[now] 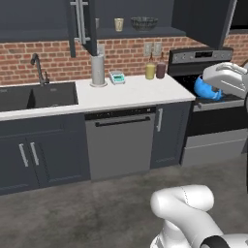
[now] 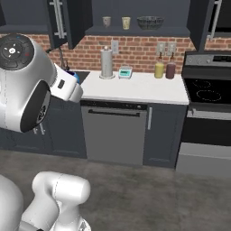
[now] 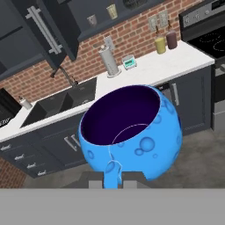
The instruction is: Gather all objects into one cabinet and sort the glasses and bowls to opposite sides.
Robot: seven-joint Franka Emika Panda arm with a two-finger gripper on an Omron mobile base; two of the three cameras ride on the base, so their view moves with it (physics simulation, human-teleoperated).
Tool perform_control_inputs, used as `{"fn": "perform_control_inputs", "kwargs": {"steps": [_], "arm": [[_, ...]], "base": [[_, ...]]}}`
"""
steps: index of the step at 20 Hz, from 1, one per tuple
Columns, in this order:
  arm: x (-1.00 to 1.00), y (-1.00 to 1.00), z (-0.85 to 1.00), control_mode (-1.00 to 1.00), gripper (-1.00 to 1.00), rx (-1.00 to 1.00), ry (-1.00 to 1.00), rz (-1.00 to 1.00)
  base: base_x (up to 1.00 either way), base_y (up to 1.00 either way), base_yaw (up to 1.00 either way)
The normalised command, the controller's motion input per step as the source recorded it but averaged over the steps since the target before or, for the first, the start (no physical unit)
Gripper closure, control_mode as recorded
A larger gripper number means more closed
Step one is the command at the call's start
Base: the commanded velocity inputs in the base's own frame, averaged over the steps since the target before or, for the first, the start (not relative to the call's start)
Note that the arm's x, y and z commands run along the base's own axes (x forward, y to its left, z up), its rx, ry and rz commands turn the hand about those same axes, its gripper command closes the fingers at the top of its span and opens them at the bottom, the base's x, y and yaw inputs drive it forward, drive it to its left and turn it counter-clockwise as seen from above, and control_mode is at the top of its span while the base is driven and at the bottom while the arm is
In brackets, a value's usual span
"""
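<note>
My gripper point(image 3: 113, 178) is shut on the handle of the small glossy blue mug point(image 3: 132, 132), which is held in the air in front of the counter. In the left base view the blue mug point(image 1: 206, 89) hangs under my white hand, in front of the stove. The dark wall cabinet point(image 2: 135, 31) stands open above the counter. On its lower shelf, from left to right, are the grey-mauve glass point(image 2: 106, 21), the cream glass point(image 2: 126, 22) and the wide dark mesh bowl point(image 2: 150, 22). The cream glass point(image 1: 118, 24) and mesh bowl point(image 1: 144, 23) also show from the left.
On the white counter point(image 1: 145, 92) stand a steel cylinder point(image 1: 98, 70), a small teal scale point(image 1: 116, 77), and a yellow canister point(image 1: 150, 70) with a brown canister point(image 1: 161, 70). The sink point(image 1: 38, 94) is at the left and the stove point(image 2: 207, 94) at the right. An open cabinet door point(image 1: 82, 24) juts outward.
</note>
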Motion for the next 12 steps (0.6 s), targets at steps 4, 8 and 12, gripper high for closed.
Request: {"fn": "perform_control_inputs", "kwargs": {"steps": [4, 8, 12], "arm": [[0.0, 0.0, 0.0, 1.0, 1.0, 0.0, 0.0, 0.0], [0.0, 0.0, 0.0, 1.0, 1.0, 0.0, 0.0, 0.0], [0.0, 0.0, 0.0, 1.0, 1.0, 0.0, 0.0, 0.0]], "base": [[0.42, -0.1, 0.0], [0.4, -0.16, 0.0], [0.43, -0.21, 0.0]]}}
